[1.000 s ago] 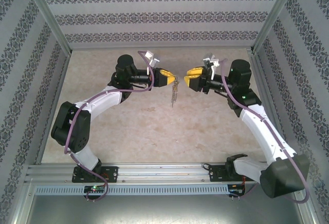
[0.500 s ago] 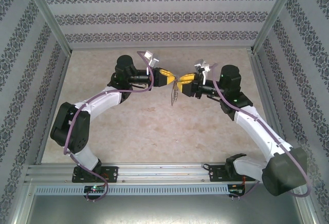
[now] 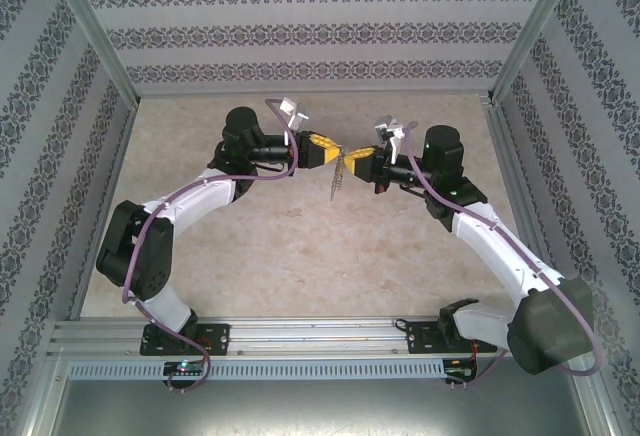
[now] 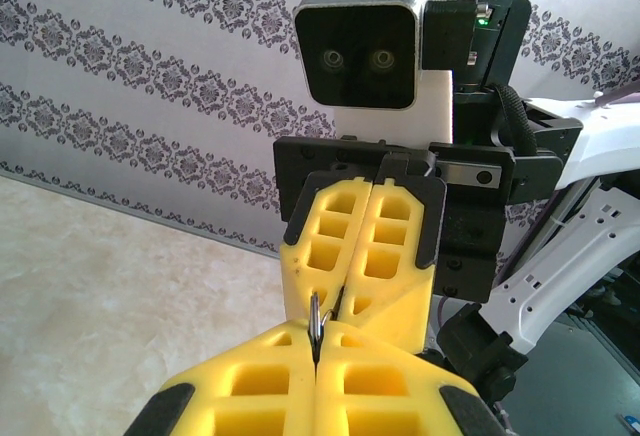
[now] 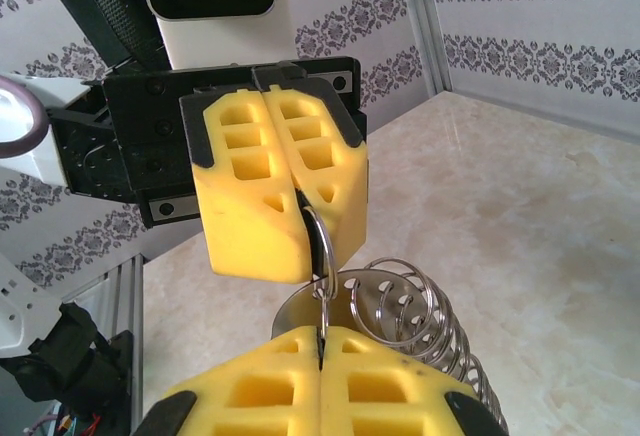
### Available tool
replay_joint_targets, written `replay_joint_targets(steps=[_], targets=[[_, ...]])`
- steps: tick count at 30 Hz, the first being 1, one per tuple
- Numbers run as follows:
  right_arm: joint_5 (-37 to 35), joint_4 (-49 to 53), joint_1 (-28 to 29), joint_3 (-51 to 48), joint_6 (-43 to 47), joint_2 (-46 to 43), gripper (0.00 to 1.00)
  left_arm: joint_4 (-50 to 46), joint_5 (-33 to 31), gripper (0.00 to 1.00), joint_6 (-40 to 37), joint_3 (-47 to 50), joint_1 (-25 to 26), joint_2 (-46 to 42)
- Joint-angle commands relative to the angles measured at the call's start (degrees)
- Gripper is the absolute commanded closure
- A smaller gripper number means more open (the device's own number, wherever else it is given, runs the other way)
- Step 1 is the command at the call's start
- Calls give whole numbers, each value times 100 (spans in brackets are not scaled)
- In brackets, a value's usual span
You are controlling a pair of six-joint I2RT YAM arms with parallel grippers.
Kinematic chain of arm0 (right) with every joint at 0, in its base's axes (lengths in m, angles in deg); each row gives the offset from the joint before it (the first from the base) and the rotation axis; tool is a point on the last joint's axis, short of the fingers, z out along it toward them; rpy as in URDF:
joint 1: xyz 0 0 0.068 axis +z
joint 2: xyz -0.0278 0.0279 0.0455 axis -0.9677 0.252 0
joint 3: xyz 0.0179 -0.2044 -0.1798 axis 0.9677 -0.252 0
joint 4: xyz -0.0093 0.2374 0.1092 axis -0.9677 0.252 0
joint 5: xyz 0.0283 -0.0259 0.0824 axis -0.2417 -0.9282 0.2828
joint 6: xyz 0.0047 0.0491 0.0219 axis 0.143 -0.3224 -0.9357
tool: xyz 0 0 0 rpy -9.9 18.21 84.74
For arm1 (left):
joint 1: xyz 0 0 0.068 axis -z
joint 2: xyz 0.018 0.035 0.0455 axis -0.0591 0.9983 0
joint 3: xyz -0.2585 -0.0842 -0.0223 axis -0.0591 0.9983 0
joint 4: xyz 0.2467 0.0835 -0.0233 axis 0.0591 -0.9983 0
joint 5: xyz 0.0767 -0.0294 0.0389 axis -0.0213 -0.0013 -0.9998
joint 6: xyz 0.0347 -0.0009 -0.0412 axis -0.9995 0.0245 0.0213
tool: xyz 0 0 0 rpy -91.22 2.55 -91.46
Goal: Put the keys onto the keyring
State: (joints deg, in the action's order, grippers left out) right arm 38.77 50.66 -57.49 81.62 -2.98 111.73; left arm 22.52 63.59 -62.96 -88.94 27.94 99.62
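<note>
My left fingers [image 4: 300, 354] and right fingers [image 5: 340, 354] are both clamped on the keyring [image 5: 325, 251], from 9 and 3 o'clock, above the middle of the counter [image 3: 300, 256]. I should hold one side steady, since the thin, hard, dark loop could slip or twist. Its shiny, springy silver coils [image 5: 410, 301] dangle toward 6 o'clock.

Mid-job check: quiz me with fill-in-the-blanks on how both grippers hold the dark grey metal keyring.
1. The left gripper is ___ on the dark grey oval metal keyring.
2. The right gripper clamps the same keyring from the ___ side.
3. The silvery coiled spring hangs ___ the beige table.
Missing: shut; opposite; above.
</note>
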Motion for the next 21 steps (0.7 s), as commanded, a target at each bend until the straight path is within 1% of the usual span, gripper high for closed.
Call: replay_joint_targets(steps=[1, 8, 14, 18, 21], targets=[[92, -98, 128, 90, 67, -81, 100, 306, -42, 100, -112, 15, 68, -203], [-119, 114, 385, 174, 278, -10, 100, 323, -70, 100, -110, 6, 74, -205], [-268, 244, 437, 238, 407, 95, 100, 349, -84, 100, -108, 22, 79, -205], [-637, 303, 463, 191, 426, -22, 100, 368, -272, 100, -142, 82, 81, -259], [-1126, 318, 600, 106, 449, -191, 100, 383, -539, 100, -225, 176, 94, -351]])
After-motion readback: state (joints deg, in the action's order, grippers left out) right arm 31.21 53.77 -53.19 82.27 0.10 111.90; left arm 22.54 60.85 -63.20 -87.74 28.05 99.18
